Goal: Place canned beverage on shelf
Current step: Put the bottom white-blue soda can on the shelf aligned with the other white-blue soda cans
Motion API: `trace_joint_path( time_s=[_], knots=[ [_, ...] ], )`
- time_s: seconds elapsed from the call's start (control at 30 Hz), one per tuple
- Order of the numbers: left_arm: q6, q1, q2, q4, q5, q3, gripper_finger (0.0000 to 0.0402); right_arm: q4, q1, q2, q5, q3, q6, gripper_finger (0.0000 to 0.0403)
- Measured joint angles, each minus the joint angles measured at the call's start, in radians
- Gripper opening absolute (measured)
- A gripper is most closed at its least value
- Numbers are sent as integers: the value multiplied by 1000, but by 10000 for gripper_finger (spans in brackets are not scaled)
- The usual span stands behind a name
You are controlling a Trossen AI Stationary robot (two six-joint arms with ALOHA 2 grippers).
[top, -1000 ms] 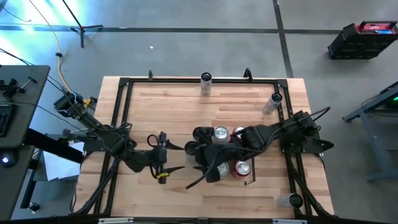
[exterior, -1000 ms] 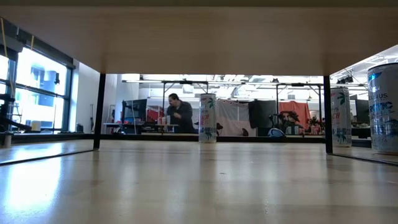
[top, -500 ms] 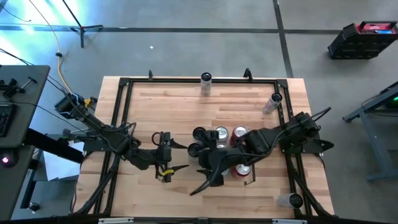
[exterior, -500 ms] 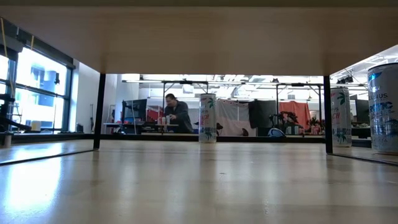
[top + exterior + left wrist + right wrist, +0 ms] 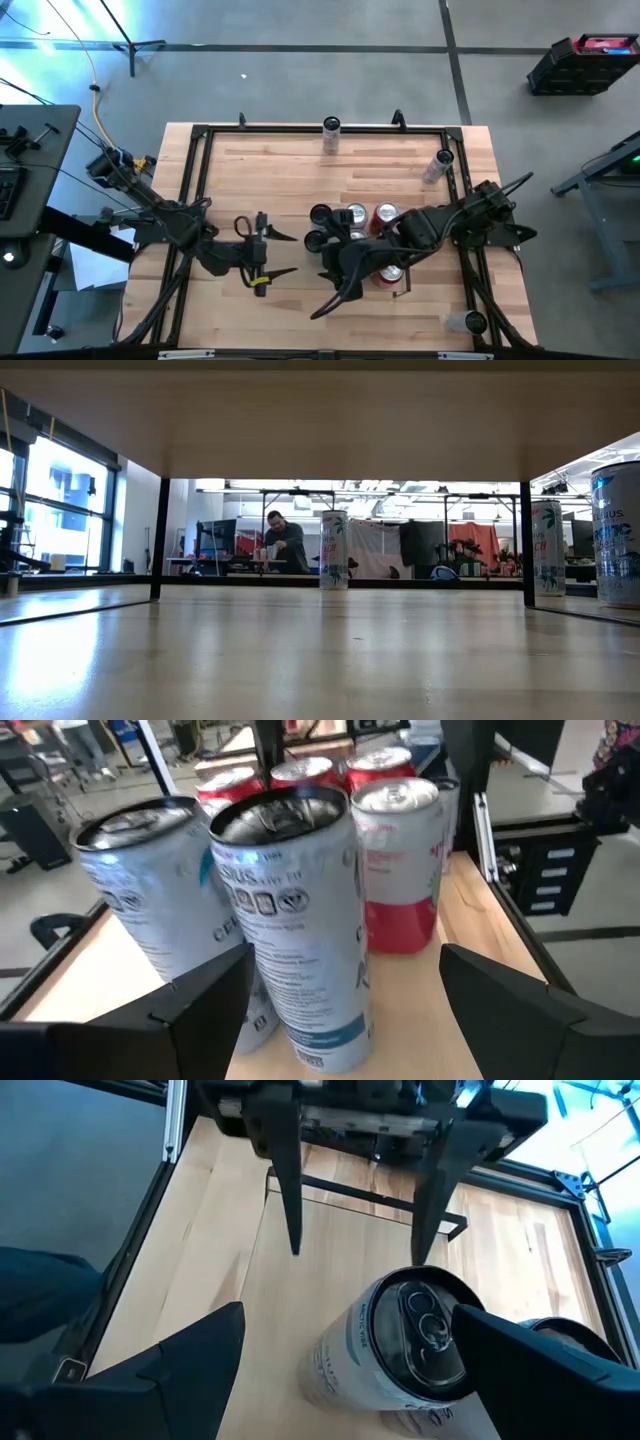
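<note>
Several cans stand grouped on the light-wood shelf (image 5: pixel 368 238): two white-and-blue cans (image 5: pixel 290 920) nearest my left gripper, red-and-white cans (image 5: pixel 400 870) behind them. My left gripper (image 5: pixel 295 254) lies nearly level just left of the group and is open. The nearer white can (image 5: pixel 400 1342) stands just beyond its fingertips. My right gripper (image 5: pixel 325 282) hovers above the group, slanting down, open, over that same can. A thin black rail (image 5: pixel 350 1188) edges the shelf.
Single cans stand apart from the group: one at the far edge (image 5: pixel 330 130), one far right (image 5: pixel 438 165), one near right (image 5: pixel 468 322). A black frame (image 5: pixel 190 190) edges the tabletop. Bare wood lies between the far can and the group. A person sits far off in the room (image 5: pixel 285 545).
</note>
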Motion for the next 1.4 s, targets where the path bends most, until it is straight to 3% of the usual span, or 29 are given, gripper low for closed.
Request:
trace_joint_path(
  time_s=[0.43, 0.7, 1.1, 1.4],
  knots=[
    [-19, -32, -3, -3, -7, 0, 307, -4, -35, 26, -39, -2, 14, 341],
    [-30, -33, -3, -19, -6, 0, 307, -57, -17, 22, 21, 0, 78, 341],
    [-47, -33, -2, -24, -6, 0, 307, -26, 21, 22, 36, 54, 18, 341],
    [-55, -33, -2, -25, 8, 0, 307, -15, 20, 26, -55, 17, 16, 341]
  ],
)
